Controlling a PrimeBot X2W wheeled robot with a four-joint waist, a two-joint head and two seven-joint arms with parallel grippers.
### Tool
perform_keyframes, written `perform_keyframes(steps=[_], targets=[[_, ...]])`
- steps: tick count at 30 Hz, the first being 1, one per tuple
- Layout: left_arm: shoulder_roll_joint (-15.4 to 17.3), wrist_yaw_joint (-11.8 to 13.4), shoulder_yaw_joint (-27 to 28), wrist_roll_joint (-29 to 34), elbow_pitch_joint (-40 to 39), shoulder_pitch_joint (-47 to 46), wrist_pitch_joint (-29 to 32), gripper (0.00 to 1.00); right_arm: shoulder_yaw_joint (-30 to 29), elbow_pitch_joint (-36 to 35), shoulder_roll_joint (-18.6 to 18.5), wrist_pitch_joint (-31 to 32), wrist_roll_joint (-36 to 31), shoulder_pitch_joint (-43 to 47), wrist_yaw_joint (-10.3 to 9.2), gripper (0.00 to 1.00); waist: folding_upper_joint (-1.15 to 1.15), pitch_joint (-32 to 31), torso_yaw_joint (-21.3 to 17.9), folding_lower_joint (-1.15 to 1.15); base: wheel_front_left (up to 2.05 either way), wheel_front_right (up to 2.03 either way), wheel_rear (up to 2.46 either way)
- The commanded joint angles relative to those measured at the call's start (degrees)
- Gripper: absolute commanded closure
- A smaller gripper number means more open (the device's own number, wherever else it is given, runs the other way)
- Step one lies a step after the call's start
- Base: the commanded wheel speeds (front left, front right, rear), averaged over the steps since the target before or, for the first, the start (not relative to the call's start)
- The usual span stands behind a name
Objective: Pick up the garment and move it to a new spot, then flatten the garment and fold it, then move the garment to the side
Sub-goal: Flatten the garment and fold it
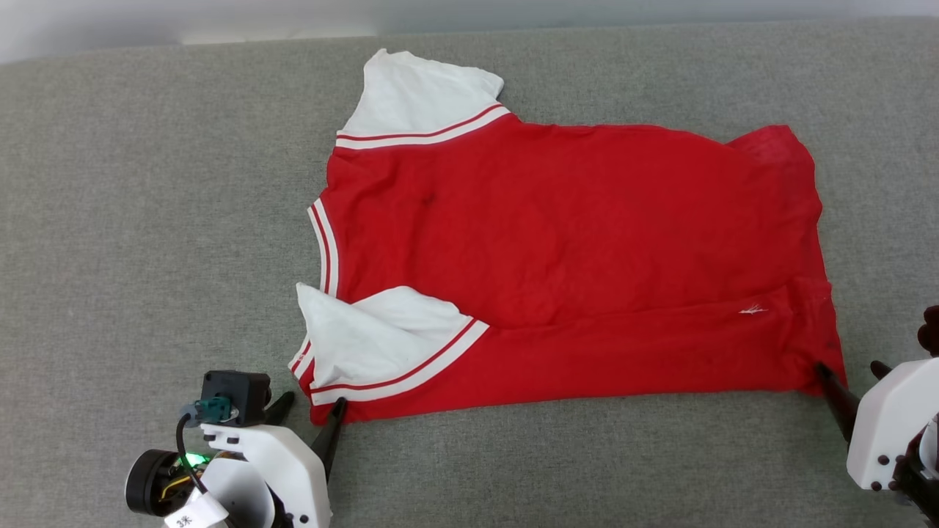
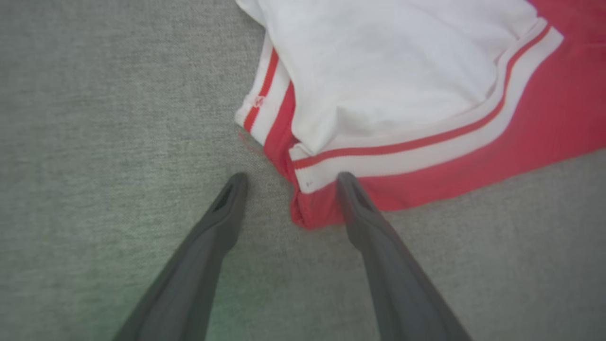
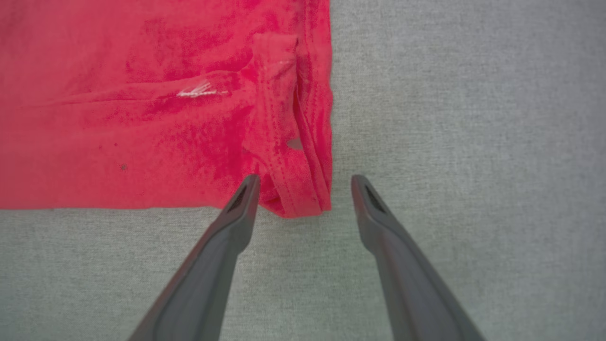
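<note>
In the head view the jersey [image 1: 572, 249] is laid flat on the grey bench [image 1: 147, 220], collar left, hem right, its near edge folded over. The left tool [image 1: 310, 405] is set at the near collar-side corner, the right tool [image 1: 849, 367] at the near hem corner. A pale wall [image 1: 469, 15] is seen beyond the far edge; bare bench is left all round.

In the left wrist view the left tool [image 2: 291, 176] is spread wide, the jersey [image 2: 558, 118] corner lying between its fingers; the white sleeve [image 2: 402, 71] and striped trim [image 2: 426, 147] are shown close.

In the right wrist view the right tool [image 3: 305, 177] is likewise spread, astride the hem corner of the jersey [image 3: 118, 118]; a white thread mark [image 3: 196, 91] is made out there.
</note>
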Motion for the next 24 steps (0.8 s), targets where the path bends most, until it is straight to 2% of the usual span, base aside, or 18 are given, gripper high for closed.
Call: perform_keyframes(steps=[1,2,3,12,19,24], targets=[[-0.51,-0.5,-1.41,-0.58,2.83,0.69,1.9,0.0,0.14,-0.34,-0.53,0.09,-0.06,-0.53,-0.02,0.0,0.0,0.43,-0.18,0.0,0.0,0.0,0.0],[-0.99,-1.37,-2.18,-1.27,3.78,0.68,2.56,0.94,0.29,-0.51,-0.77,0.12,-0.08,-0.68,-0.02,0.0,0.0,0.51,-0.15,0.0,0.0,0.0,0.0],[-1.15,-1.82,-2.49,-1.43,4.1,0.71,2.73,1.0,0.33,-0.54,-0.91,0.1,-0.17,-0.78,-0.02,0.0,0.0,0.42,-0.06,0.0,0.0,0.0,0.0],[-1.16,-3.43,-3.22,-0.43,0.98,-0.43,0.58,1.0,1.62,1.54,-2.61,0.41,-1.69,-1.24,-0.02,0.0,0.0,-1.2,1.75,0.0,0.0,0.0,0.0],[0.03,-2.22,-3.01,2.09,-6.03,-2.11,-0.63,1.0,1.37,5.56,-3.92,0.2,-3.57,-2.88,-0.02,0.0,0.0,-0.71,3.62,0.0,0.0,0.0,0.0],[0.86,-1.24,-3.24,3.98,-10.3,-2.7,-0.38,1.0,1.09,9.23,-3.32,0.41,-4.62,-3.5,-0.02,0.0,0.0,0.2,4.6,0.0,0.0,0.0,0.0]])
